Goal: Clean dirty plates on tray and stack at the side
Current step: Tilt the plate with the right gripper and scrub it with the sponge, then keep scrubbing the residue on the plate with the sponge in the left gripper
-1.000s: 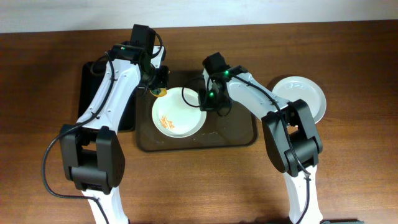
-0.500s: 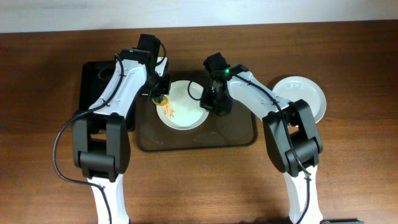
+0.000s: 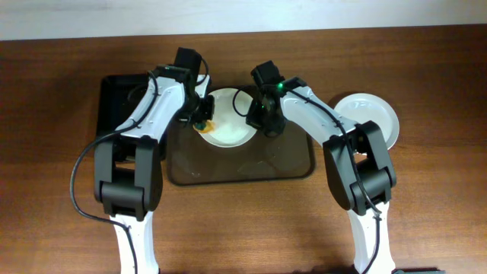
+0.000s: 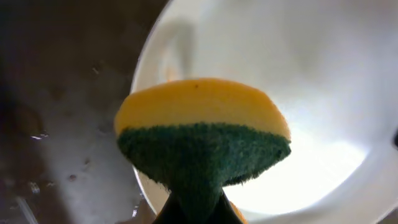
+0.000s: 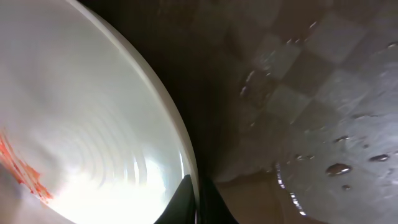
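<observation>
A white plate (image 3: 228, 122) with an orange smear is held tilted over the far part of the dark brown tray (image 3: 281, 164). My right gripper (image 3: 260, 122) is shut on the plate's right rim; the right wrist view shows the rim (image 5: 180, 149) between the fingertips (image 5: 198, 202) and an orange smear at the left. My left gripper (image 3: 199, 116) is shut on a yellow and green sponge (image 4: 202, 134), whose yellow side is at the plate's left part (image 4: 311, 93). Another white plate (image 3: 373, 118) lies on the table to the right of the tray.
A smaller black tray (image 3: 122, 114) lies on the table left of the brown tray, partly under my left arm. The brown tray's floor is wet, with water drops (image 5: 339, 168). Bare wooden table (image 3: 243, 228) lies in front of the tray.
The plate has been moved toward the far edge of the tray. My left gripper with the sponge has moved down to the plate's left part.
</observation>
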`<state>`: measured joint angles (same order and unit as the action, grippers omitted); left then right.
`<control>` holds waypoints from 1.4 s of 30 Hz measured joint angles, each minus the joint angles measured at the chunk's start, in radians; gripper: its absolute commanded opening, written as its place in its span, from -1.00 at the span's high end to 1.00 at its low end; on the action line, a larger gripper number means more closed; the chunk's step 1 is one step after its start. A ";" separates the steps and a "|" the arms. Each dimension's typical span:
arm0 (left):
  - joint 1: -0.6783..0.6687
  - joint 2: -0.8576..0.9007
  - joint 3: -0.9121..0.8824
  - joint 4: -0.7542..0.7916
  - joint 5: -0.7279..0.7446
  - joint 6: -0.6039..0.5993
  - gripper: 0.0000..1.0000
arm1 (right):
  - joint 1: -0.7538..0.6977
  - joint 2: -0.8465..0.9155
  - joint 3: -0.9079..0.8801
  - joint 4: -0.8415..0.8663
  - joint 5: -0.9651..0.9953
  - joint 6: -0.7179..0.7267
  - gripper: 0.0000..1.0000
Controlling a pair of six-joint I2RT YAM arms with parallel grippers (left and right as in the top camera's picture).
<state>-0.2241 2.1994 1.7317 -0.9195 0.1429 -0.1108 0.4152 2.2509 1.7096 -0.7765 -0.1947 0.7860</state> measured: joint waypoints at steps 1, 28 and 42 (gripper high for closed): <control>-0.003 0.000 -0.019 0.029 -0.002 -0.011 0.98 | 0.000 0.000 0.000 0.000 0.002 0.000 0.92; -0.062 -0.046 -0.233 0.438 -0.037 0.011 0.98 | 0.000 0.000 0.000 0.008 0.014 -0.012 0.92; -0.053 -0.043 -0.222 0.369 -0.248 -0.033 0.98 | 0.003 0.000 0.000 0.020 0.010 -0.042 0.92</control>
<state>-0.2771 2.1567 1.5097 -0.5510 -0.1051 -0.1436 0.4183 2.2509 1.7092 -0.7567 -0.1848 0.7441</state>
